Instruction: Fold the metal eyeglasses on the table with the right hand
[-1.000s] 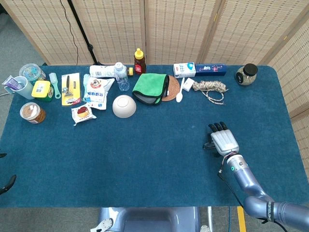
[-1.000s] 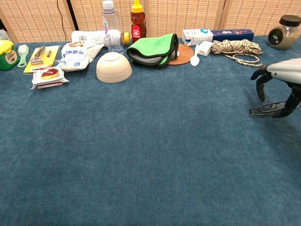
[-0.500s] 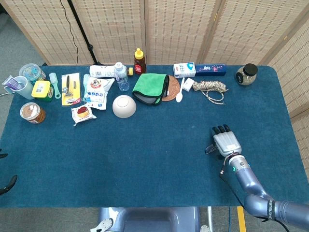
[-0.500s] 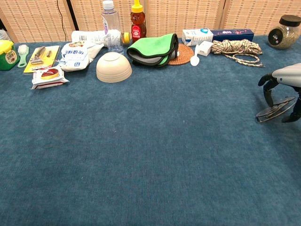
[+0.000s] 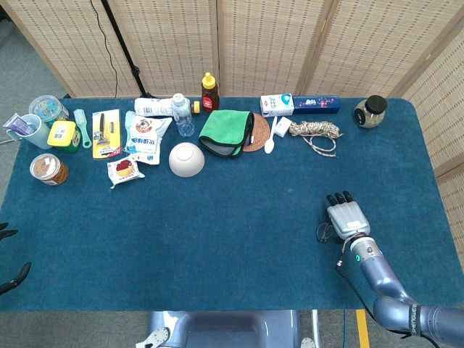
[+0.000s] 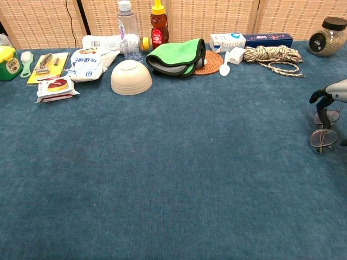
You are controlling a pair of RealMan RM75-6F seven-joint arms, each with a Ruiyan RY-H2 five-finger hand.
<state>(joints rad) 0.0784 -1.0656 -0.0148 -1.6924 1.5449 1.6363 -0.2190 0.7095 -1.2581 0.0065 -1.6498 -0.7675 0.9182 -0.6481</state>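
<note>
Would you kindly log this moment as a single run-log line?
stage: folding | right hand: grips metal eyeglasses, lenses facing chest camera | left hand: idle at table edge

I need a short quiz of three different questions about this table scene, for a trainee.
1. True or false: the right hand is above the metal eyeglasses.
2. What lies directly under the green cloth's right edge? A) woven coaster B) rope C) bowl
3. Fill in: the white bowl stands ____ on the table.

Key: 1 true; 2 A, the woven coaster; 3 upside down.
</note>
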